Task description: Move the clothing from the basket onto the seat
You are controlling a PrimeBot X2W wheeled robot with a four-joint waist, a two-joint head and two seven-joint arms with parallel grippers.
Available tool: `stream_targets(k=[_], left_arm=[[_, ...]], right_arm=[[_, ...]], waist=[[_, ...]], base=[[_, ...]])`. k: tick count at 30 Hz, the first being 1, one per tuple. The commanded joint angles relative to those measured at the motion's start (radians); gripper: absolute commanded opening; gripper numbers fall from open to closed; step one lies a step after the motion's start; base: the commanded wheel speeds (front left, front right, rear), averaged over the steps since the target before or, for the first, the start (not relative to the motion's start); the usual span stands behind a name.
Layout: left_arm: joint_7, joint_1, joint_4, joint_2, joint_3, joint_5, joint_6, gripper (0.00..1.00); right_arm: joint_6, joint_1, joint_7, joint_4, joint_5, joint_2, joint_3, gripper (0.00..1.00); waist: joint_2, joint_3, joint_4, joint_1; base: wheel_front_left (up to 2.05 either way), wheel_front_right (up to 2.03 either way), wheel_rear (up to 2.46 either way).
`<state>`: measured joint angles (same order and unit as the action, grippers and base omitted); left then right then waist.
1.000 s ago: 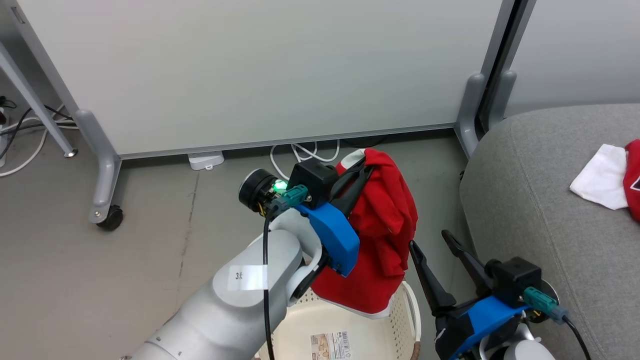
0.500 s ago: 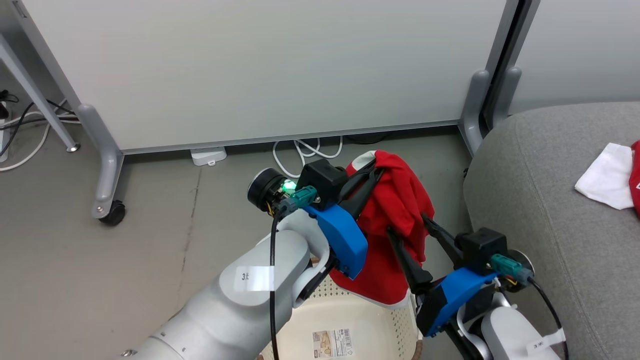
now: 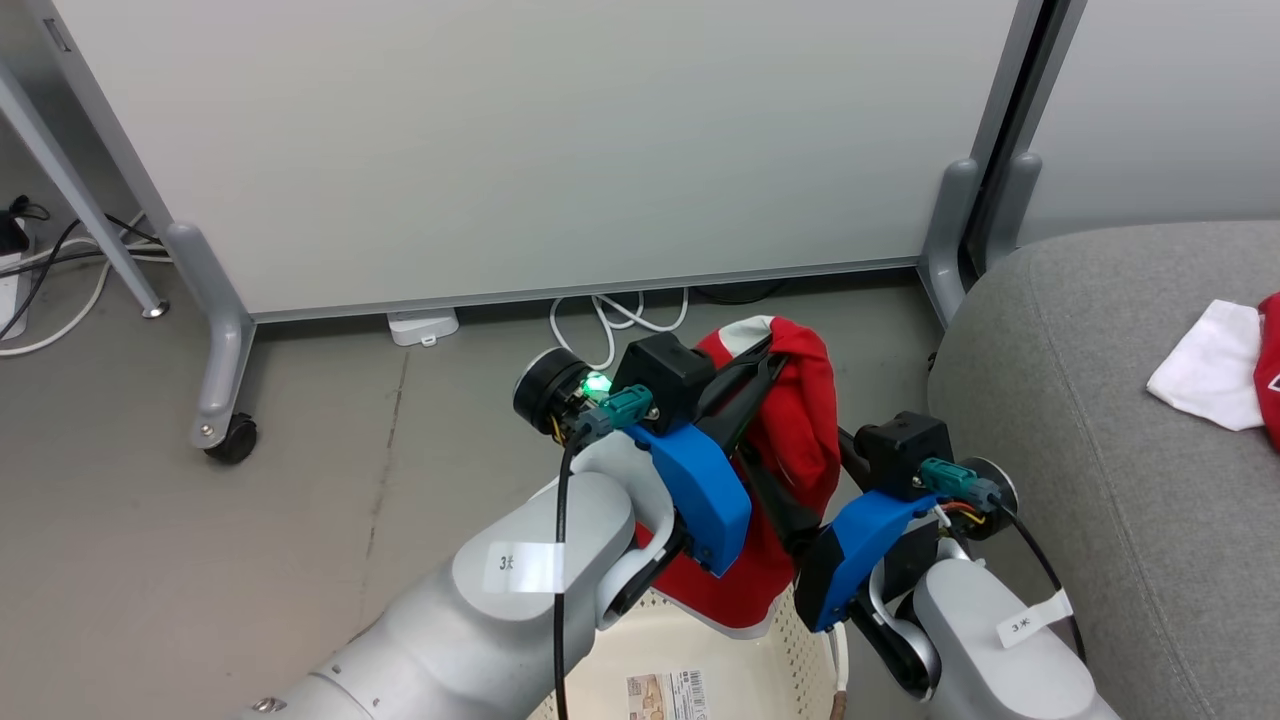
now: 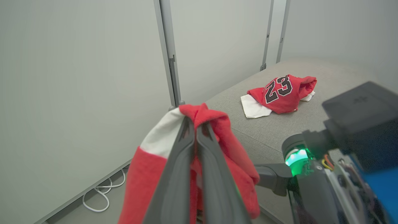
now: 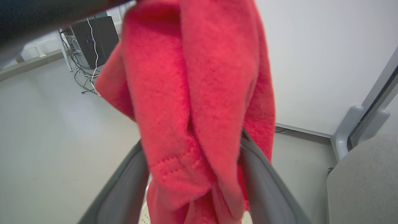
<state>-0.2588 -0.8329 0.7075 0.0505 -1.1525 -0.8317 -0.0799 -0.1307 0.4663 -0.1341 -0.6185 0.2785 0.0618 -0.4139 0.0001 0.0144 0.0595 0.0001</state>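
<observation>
Farthest right, the grey seat (image 3: 1100,430) carries the numbered jersey (image 4: 281,91) and a white cloth (image 3: 1205,365), so I treat it as the drop zone. Beside it on the floor (image 3: 300,500) stands the basket (image 3: 790,665), its visible bottom bare of clothes. Over the basket hangs the striped red garment (image 3: 805,420), held high for carrying across. My left gripper (image 4: 195,124) is clamped on its top fold. My right gripper (image 5: 191,140) stands wide, fingers (image 5: 261,180) straddling the garment, probably to steady it.

Garment (image 3: 815,420) hangs above basket (image 3: 790,665), left of seat (image 3: 1100,400).
</observation>
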Motion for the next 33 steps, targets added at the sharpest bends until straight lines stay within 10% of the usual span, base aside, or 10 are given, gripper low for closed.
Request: stream_targets(k=[1,2,4,5,33], left_arm=[[-0.006,-0.012,-0.003,0.0,-0.008,-0.008,0.003,0.0],[-0.007,-0.012,-0.004,0.0,-0.011,-0.013,0.005,0.0],[-0.007,-0.013,-0.004,0.0,-0.017,-0.019,0.006,0.0],[-0.008,-0.014,-0.004,0.0,-0.02,-0.022,0.007,0.0],[-0.009,-0.006,0.02,0.0,-0.021,-0.047,0.014,0.08]], right_arm=[[0.0,0.025,-0.013,-0.023,0.015,-0.005,-0.015,1.0],[0.0,0.032,-0.016,-0.037,0.028,-0.007,-0.025,1.0],[0.0,0.048,-0.029,-0.063,0.048,-0.008,-0.041,0.15],[0.0,0.055,-0.037,-0.073,0.055,-0.009,-0.049,0.0],[0.0,0.115,-0.114,-0.21,0.137,-0.012,-0.107,0.0]], waist=[[-0.0001,-0.004,0.001,-0.0001],[-0.0001,-0.007,0.001,-0.0001],[-0.0001,-0.009,0.002,-0.0001],[-0.0001,-0.01,0.003,-0.0001],[-0.0001,-0.015,-0.018,-0.0001]], base=[[0.0,0.0,0.0],[0.0,0.0,0.0],[0.0,0.0,0.0],[0.0,0.0,0.0],[0.0,0.0,0.0]])
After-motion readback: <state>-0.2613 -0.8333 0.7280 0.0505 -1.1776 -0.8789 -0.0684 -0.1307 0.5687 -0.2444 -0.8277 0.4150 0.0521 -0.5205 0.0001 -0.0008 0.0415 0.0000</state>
